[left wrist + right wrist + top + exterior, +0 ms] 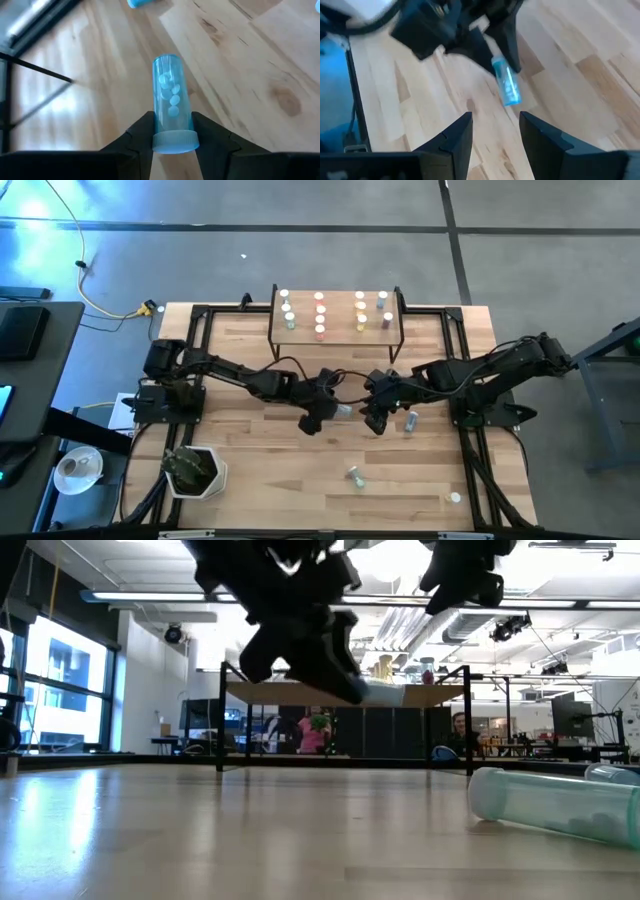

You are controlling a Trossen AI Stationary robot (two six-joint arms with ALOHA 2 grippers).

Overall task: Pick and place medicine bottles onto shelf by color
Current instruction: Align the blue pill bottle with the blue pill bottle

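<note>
My left gripper [322, 408] is shut on a blue medicine bottle [171, 102] with white pills inside, above the middle of the table. The bottle also shows in the right wrist view [507, 86] and the low view [384, 693]. My right gripper [494, 134] is open and empty, just right of the bottle in the high view [378, 418], facing it. The shelf [335, 332] stands at the far edge and carries several bottles standing in rows by colour. My left gripper pinches the blue bottle at its cap end [173, 141] between its two fingers. The body sticks out forward beyond the fingertips, toward the table's right. The bottle is lifted clear of the table, close to level.
A teal bottle [411, 420] lies on the table right of my right gripper and shows in the low view [555, 805]. A green bottle [355, 475] lies nearer the front, with a white cap [455, 498] near the front right. A potted plant [195, 470] stands front left.
</note>
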